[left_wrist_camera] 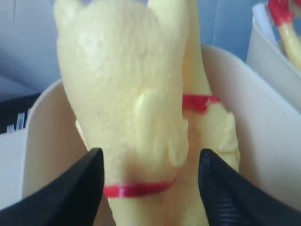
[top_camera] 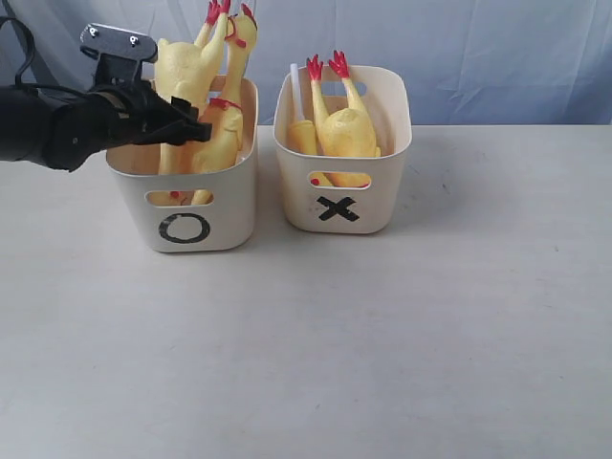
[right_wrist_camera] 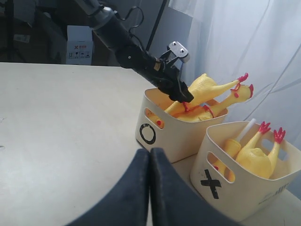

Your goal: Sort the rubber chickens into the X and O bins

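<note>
Two chickens (top_camera: 206, 91) are propped in the O bin (top_camera: 182, 228), one flanked by the spread left end effector (left_wrist_camera: 150, 157); the right end effector (right_wrist_camera: 150, 160) is seen pressed together.

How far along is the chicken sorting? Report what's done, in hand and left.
Done: two long rubber chickens stand in the O bin, one feet-up, one head-up; shorter plump chickens sit in the X bin. In hand: nothing gripped; the left gripper is open, jaws flanking one long chicken. The right gripper is shut, empty. Left: no chicken shows on the table, so probably only withdrawing the arm.
</note>
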Action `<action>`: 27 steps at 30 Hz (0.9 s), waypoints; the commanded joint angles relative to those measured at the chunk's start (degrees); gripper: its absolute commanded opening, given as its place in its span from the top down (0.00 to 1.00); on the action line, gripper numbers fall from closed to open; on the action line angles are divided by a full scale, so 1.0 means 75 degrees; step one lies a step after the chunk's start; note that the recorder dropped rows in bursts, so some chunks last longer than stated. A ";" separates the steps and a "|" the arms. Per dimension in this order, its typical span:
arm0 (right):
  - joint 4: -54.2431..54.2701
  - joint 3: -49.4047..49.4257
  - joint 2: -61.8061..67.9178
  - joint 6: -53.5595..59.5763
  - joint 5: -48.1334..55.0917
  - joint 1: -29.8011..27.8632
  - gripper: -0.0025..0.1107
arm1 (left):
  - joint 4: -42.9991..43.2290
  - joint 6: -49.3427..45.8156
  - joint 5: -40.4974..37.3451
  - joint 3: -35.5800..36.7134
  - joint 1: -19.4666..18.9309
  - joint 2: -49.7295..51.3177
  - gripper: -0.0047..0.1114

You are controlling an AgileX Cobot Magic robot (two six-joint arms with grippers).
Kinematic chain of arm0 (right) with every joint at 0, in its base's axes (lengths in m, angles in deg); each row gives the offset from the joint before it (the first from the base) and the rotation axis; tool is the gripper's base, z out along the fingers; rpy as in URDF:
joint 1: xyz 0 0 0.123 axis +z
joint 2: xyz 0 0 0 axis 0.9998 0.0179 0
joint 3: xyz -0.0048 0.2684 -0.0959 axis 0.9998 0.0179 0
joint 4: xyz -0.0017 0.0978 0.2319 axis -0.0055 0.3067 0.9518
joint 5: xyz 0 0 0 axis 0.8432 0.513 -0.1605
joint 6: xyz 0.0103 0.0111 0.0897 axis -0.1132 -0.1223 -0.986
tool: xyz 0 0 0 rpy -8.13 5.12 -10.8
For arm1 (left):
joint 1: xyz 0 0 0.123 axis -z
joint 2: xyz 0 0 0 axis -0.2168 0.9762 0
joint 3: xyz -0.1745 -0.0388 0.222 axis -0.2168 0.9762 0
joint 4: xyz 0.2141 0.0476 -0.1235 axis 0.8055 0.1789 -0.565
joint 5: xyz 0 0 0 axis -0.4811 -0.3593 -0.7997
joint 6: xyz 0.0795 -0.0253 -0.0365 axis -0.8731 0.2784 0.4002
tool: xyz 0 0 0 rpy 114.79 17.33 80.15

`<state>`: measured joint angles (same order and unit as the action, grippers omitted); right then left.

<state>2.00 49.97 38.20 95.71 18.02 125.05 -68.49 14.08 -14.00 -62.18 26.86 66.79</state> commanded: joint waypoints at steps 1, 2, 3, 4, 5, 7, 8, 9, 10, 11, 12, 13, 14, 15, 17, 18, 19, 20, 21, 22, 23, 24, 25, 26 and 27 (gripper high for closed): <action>0.0056 0.0039 -0.0030 0.0004 -0.0012 -0.0012 0.98 | -0.0129 -0.0027 0.0488 -0.0020 -0.0020 -0.0429 0.47; 0.0056 0.0039 -0.0030 0.0004 -0.0012 -0.0012 0.98 | -0.0129 -0.0156 0.0488 -0.0020 -0.0020 -0.0485 0.47; 0.0056 0.0039 -0.0030 0.0004 -0.0012 -0.0012 0.98 | -0.0129 -0.0365 0.0443 -0.0020 -0.0020 -0.0576 0.47; 0.0056 0.0039 -0.0030 0.0004 -0.0012 -0.0012 0.98 | -0.0129 -0.0583 0.0373 -0.0020 -0.0020 -0.0662 0.47; 0.0056 0.0039 -0.0030 0.0004 -0.0012 -0.0012 0.98 | -0.0129 -0.0667 0.0289 -0.0020 -0.0020 -0.0757 0.47; 0.0056 0.0039 -0.0030 0.0004 -0.0012 -0.0012 0.98 | -0.0129 -0.0684 0.0056 -0.0020 -0.0020 -0.0981 0.49; 0.0056 0.0039 -0.0030 0.0004 -0.0012 -0.0012 0.98 | -0.0129 -0.0684 -0.0135 -0.0020 -0.0020 -0.1078 0.51; 0.0056 0.0039 -0.0030 0.0004 -0.0012 -0.0012 0.98 | -0.0129 -0.0684 -0.0351 -0.0020 -0.0020 -0.1216 0.54; 0.0056 0.0039 -0.0030 0.0004 -0.0012 -0.0012 0.98 | -0.0129 -0.0684 -0.0620 -0.0020 -0.0020 -0.1369 0.59; 0.0056 0.0039 -0.0030 0.0004 -0.0012 -0.0012 0.98 | -0.0104 -0.0710 -0.0838 -0.0020 -0.0020 -0.1502 0.65; 0.0056 0.0039 -0.0030 0.0004 -0.0012 -0.0012 0.98 | -0.0007 -0.0735 -0.1106 -0.0020 -0.0020 -0.1662 0.71; 0.0056 0.0039 -0.0030 0.0004 -0.0012 -0.0012 0.98 | 0.0119 -0.0735 -0.1337 -0.0020 -0.0020 -0.1818 0.76; 0.0056 0.0039 -0.0030 0.0004 -0.0012 -0.0012 0.98 | 0.0222 -0.0735 -0.1539 -0.0020 -0.0020 -0.1977 0.81; 0.0056 0.0039 -0.0030 0.0004 -0.0012 -0.0012 0.98 | 0.0353 -0.0735 -0.1778 -0.0020 -0.0020 -0.2137 0.85; 0.0056 0.0039 -0.0030 0.0004 -0.0012 -0.0012 0.98 | 0.0386 -0.0735 -0.2234 -0.0020 -0.0020 -0.2415 0.92; 0.0056 0.0039 -0.0030 0.0004 -0.0012 -0.0012 0.98 | 0.0386 -0.0735 -0.2510 -0.0020 -0.0020 -0.2568 0.96; 0.0056 0.0039 -0.0030 0.0004 -0.0012 -0.0012 0.98 | 0.0386 -0.0735 -0.2793 -0.0020 -0.0020 -0.2717 0.96; 0.0056 0.0039 -0.0030 0.0004 -0.0012 -0.0012 0.98 | 0.0386 -0.0750 -0.3028 -0.0020 -0.0020 -0.2838 0.96; 0.0056 0.0039 -0.0030 0.0004 -0.0012 -0.0012 0.98 | 0.0386 -0.0770 -0.3229 0.0011 -0.0020 -0.2987 0.96; 0.0056 0.0039 -0.0030 0.0004 -0.0012 -0.0012 0.98 | 0.0407 -0.0770 -0.3391 0.0048 -0.0020 -0.3128 0.96; 0.0056 0.0039 -0.0030 0.0004 -0.0012 -0.0012 0.98 | 0.0416 -0.0770 -0.3475 0.0112 -0.0020 -0.3277 0.96; 0.0052 0.0039 -0.0030 0.0004 -0.0027 -0.0012 0.98 | 0.0441 -0.0770 -0.3560 0.0197 -0.0020 -0.3434 0.96; 0.0052 0.0039 -0.0030 0.0004 -0.0108 -0.0012 0.98 | 0.0474 -0.0770 -0.3624 0.0301 -0.0020 -0.3596 0.96; 0.0052 0.0039 -0.0030 0.0004 -0.0194 -0.0012 0.98 | 0.0526 -0.0770 -0.3671 0.0426 -0.0020 -0.3754 0.96; 0.0036 0.0039 -0.0030 0.0004 -0.0286 -0.0012 0.98 | 0.0561 -0.0770 -0.3717 0.0565 -0.0020 -0.3886 0.96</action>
<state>2.10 49.97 38.20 95.71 17.90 125.05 -64.99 8.33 -40.15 -60.21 26.86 40.85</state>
